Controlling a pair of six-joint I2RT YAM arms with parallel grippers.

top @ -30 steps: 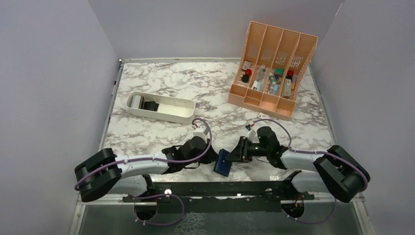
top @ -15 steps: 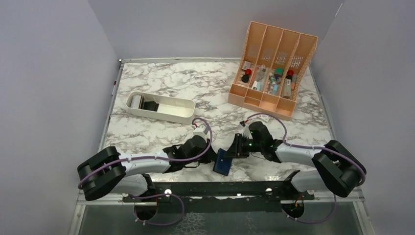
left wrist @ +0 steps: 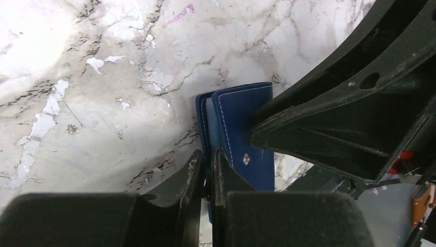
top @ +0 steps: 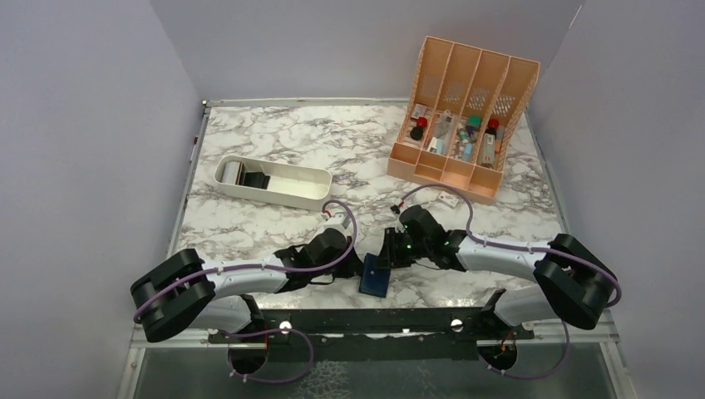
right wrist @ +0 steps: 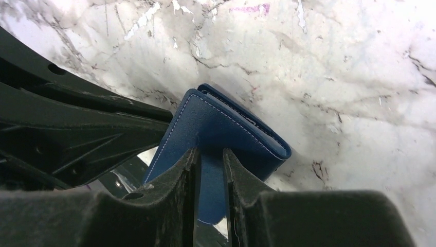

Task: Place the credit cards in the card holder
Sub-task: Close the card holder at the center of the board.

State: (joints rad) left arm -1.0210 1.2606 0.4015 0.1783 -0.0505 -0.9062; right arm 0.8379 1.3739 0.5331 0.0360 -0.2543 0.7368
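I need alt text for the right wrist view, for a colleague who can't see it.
The right gripper holds its two black fingers parted at a navy blue card holder, above the white marble table. The left arm reaches in dark from the left, beside the holder. No cards show.

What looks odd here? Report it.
The card holder sits at the table's near edge, pinched by the left gripper only, with the right gripper part open at it, one flap peeling away. No cards visible near it.

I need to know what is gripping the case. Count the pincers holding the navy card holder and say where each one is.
1. The left pincer pinches the edge of the card holder on its left arm's side; the right pincer is still part open at the opposite side.
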